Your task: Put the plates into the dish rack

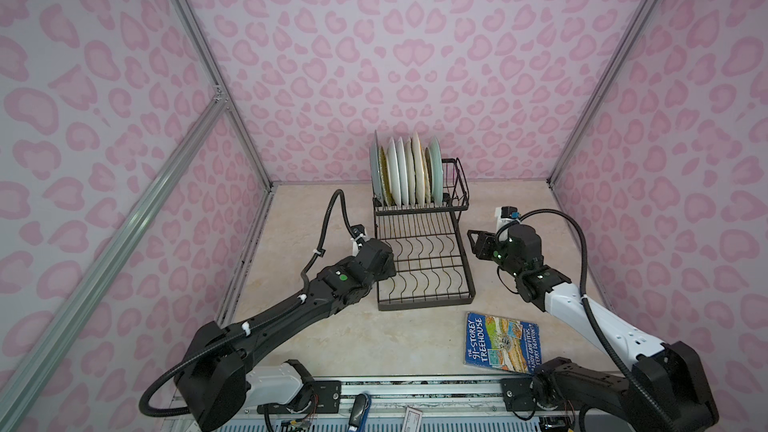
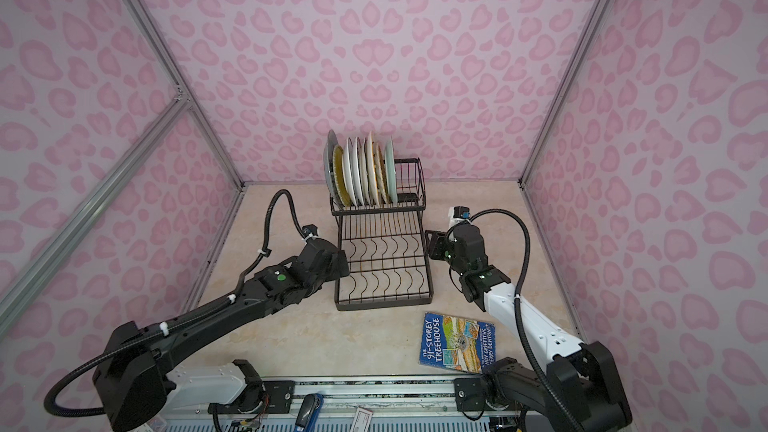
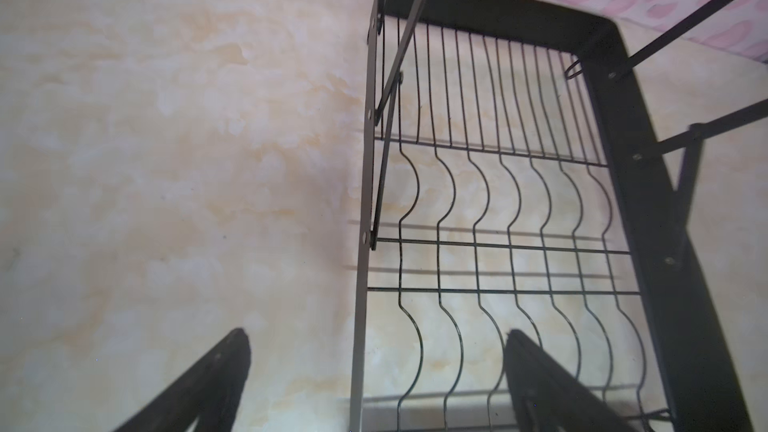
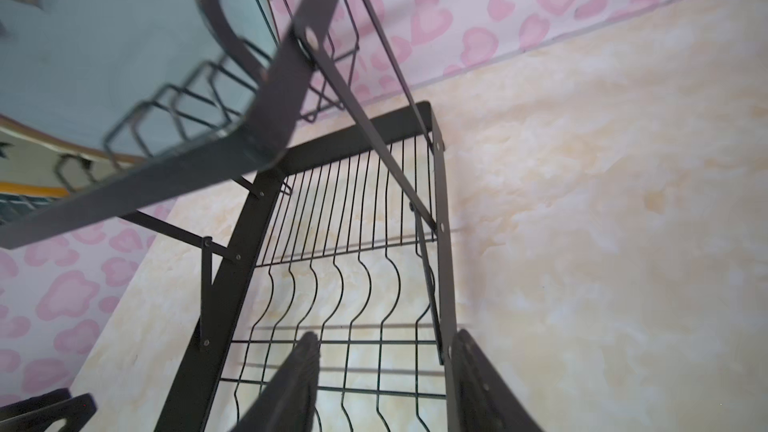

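The left pincer [image 3: 376,338] gapes wide, empty, astride one side rail of the dish rack [image 1: 424,306], the right pincer [image 4: 386,336] part-open, empty, astride the other, plates [image 1: 405,172] upright beyond both.

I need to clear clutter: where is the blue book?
In both top views the blue book lies flat on the table, just off the dish rack's front right corner.
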